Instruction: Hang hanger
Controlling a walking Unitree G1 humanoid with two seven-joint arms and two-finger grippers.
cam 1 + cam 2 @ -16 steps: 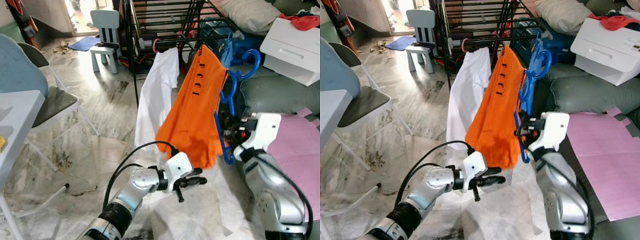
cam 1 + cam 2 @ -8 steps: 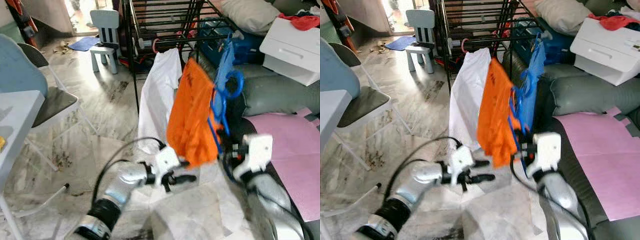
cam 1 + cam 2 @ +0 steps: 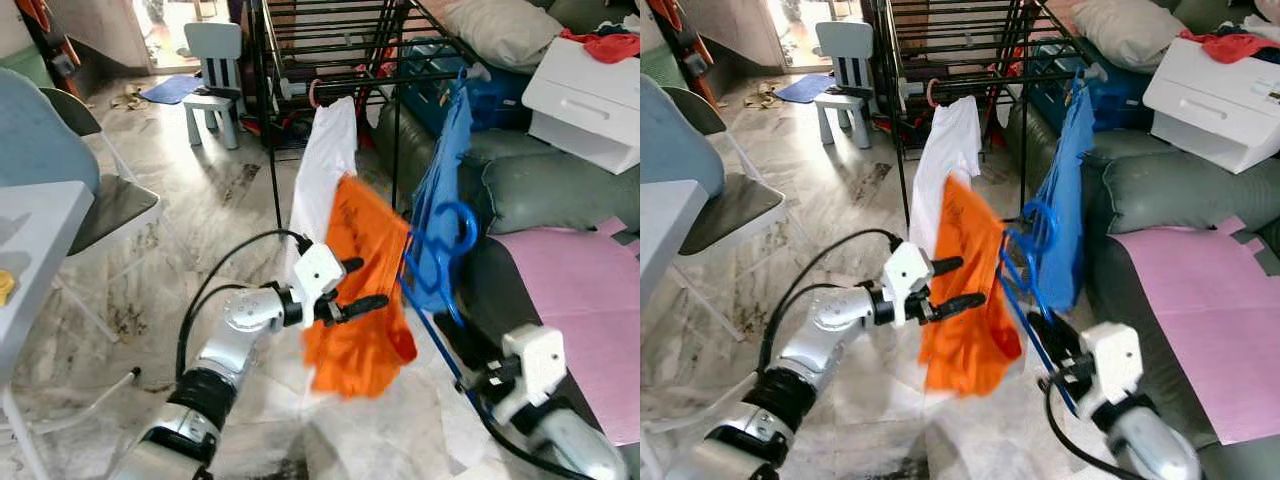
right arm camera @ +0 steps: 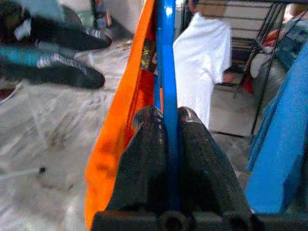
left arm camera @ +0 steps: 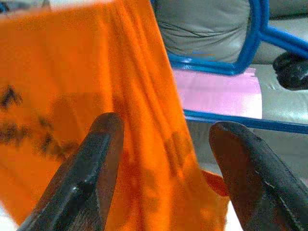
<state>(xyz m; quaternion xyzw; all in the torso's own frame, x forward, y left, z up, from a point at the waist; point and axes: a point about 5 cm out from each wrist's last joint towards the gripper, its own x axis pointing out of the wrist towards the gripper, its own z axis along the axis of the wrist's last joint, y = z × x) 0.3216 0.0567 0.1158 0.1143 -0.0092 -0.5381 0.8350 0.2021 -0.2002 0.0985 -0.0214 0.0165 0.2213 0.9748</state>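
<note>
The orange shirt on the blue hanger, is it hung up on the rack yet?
Not yet. Done: the right gripper is shut on the blue hanger, which carries the orange shirt. In hand: the left gripper is open at the shirt's cloth. Left: hooking the hanger onto the black rack, where a white shirt and a blue garment already hang.

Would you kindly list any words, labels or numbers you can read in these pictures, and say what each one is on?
None can be read.
Dark letters on the orange garment: blurred, not legible.
A small tag with a yellow mark on the garment's edge beside the blue hanger, which the right gripper clamps: too small to read.
</note>
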